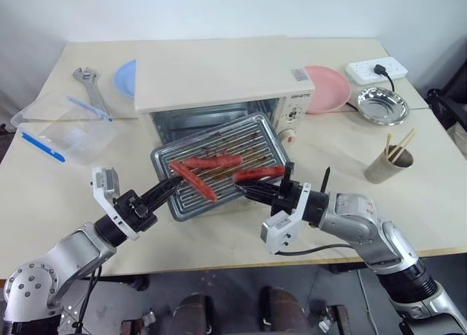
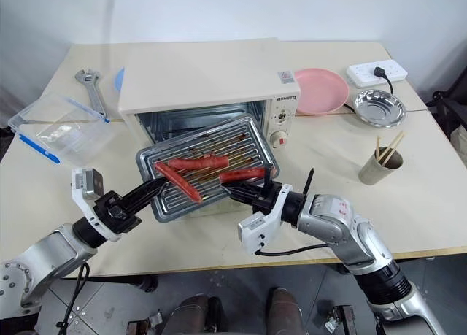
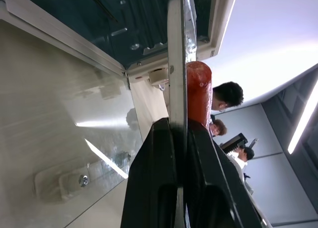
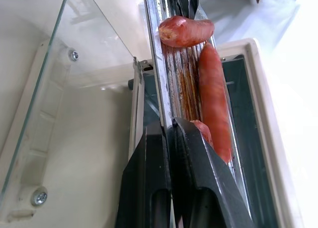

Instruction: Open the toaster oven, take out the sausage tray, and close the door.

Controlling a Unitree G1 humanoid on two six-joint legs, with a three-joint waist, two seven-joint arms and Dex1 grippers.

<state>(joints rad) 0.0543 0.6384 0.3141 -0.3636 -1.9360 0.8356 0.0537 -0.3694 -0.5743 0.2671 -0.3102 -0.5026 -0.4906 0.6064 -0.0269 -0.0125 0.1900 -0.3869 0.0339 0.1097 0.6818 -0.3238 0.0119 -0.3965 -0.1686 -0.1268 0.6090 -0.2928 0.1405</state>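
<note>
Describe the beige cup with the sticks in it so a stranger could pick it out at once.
Start at the cream-white toaster oven in the middle of the table, then look to its right, past the round steel dish. Nearer the table's front edge stands the beige cup, upright and alone. It is the only container holding thin wooden sticks, which lean out of its top.

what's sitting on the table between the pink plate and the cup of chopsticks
A round steel dish sits between the pink plate and the cup of chopsticks, seen in both eye views; a dark cord runs behind it toward the power strip.
</note>
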